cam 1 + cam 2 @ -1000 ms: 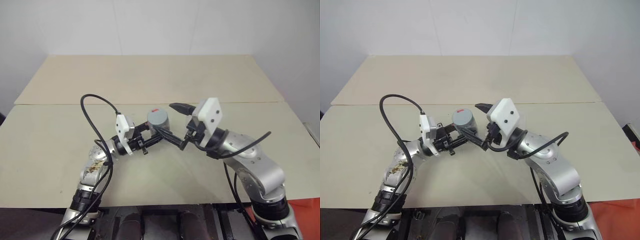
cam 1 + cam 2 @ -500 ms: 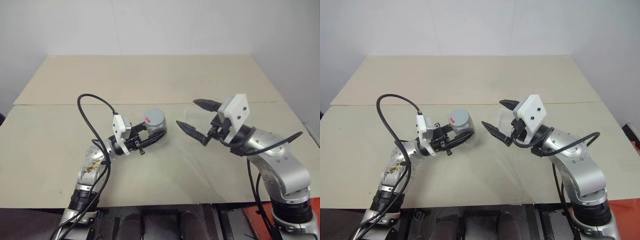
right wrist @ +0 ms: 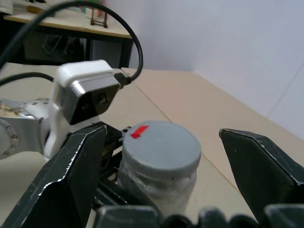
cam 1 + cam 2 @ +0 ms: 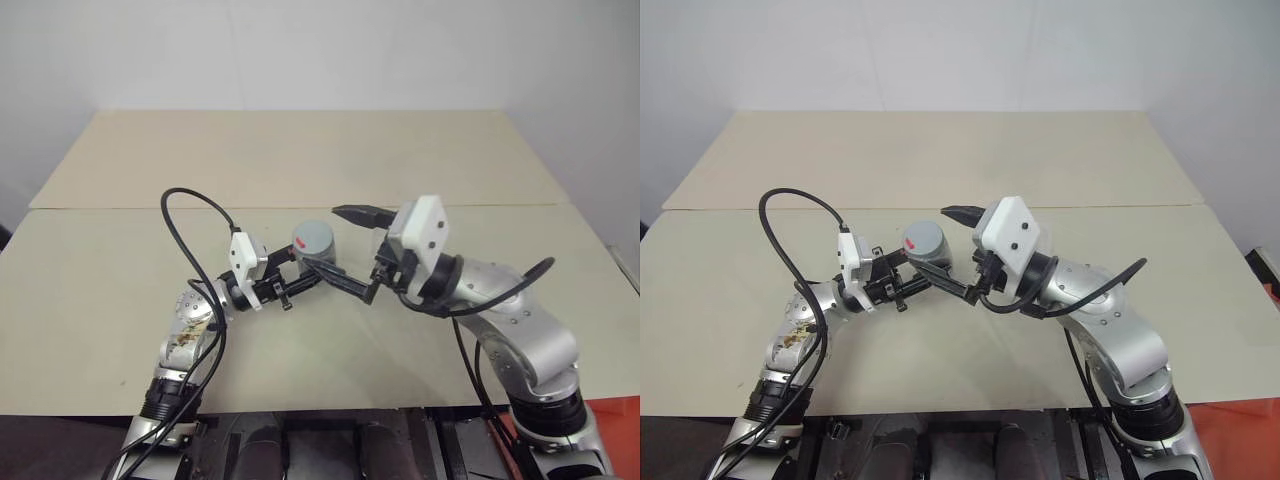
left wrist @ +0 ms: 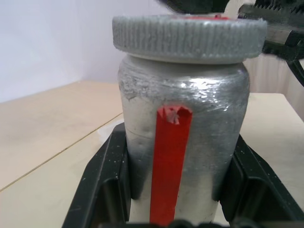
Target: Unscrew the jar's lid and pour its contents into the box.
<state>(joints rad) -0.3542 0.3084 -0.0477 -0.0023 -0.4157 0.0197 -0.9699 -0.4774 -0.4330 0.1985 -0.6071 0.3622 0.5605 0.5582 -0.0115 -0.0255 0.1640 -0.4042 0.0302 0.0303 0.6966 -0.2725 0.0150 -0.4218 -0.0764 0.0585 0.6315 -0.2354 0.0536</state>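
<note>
- The table (image 4: 300, 160) spreads pale and beige in front of me, a seam running across it
- My right gripper (image 4: 340, 250) is spread wide, one finger on each side of the lid and touching neither; from its wrist camera the fingers (image 3: 66, 175) flank the cap with space to spare
- My left gripper (image 4: 300, 272) is clamped on the jar (image 5: 183, 137), holding it upright above the table, the red stripe facing my wrist
- The lid (image 3: 160, 149) sits on top of the jar, grey and ribbed, with a red mark near its edge
</note>
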